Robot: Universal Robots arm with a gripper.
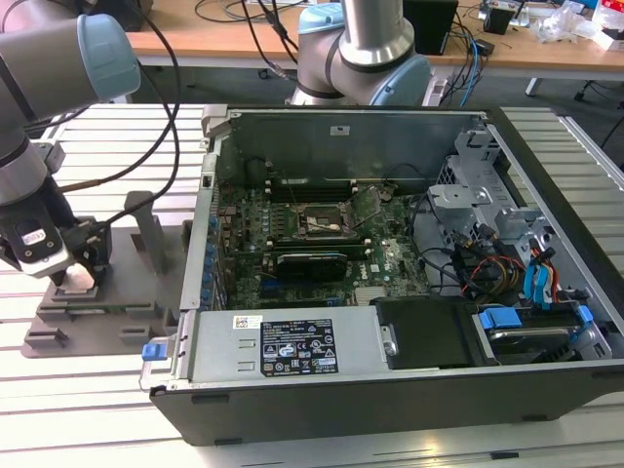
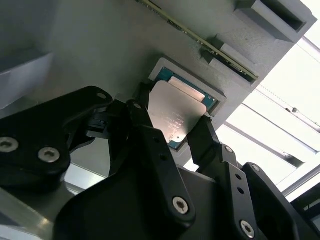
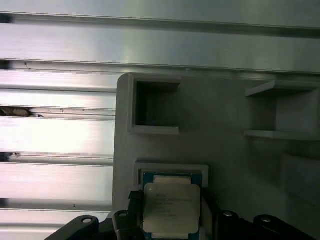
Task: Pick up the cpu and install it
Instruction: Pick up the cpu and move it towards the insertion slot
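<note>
1 gripper [image 2: 171, 127] has its 2 fingers [image 2: 141, 117] closed on the edges of 1 cpu [image 2: 175, 110], at the recess of 1 gray tray [image 2: 100, 50].

Cpu [image 2: 177, 112] between fingers [image 2: 202, 137] at tray [image 1: 97, 312] recess; tray exterior view's left of case [image 1: 390, 395].
</note>
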